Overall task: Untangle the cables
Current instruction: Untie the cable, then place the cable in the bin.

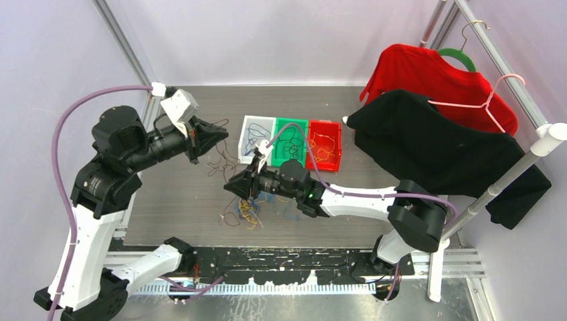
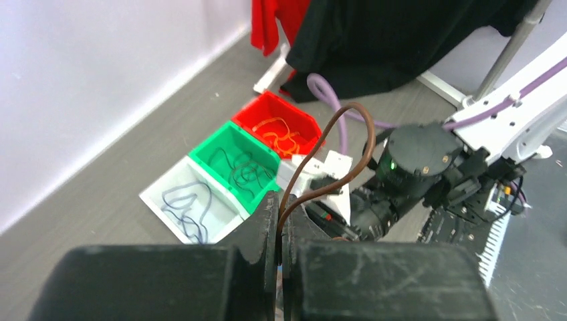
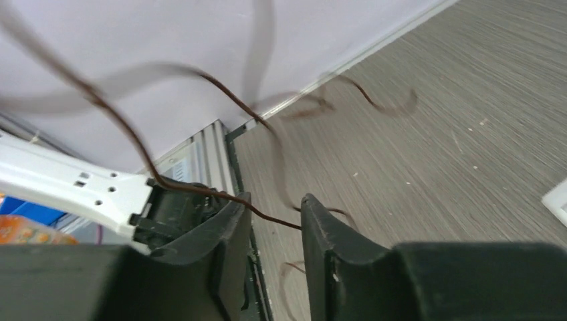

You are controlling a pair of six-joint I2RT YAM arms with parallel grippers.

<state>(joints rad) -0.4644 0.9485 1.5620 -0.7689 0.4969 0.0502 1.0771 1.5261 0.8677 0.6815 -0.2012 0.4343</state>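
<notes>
With left claw clenched on brown cable, right claw released astride it, draw apart gently, away from green bin.

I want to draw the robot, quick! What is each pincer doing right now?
Left pincer: closed on a brown cable.
Right pincer: open, a brown wire crossing its gap, not pinched.

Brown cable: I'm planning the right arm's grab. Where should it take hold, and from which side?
Take the straight stretch of the brown cable that crosses the gap of the open right hand. Closing from its present side, across the strand, should probably catch it. The left hand is shut on another part, below a loop.
</notes>
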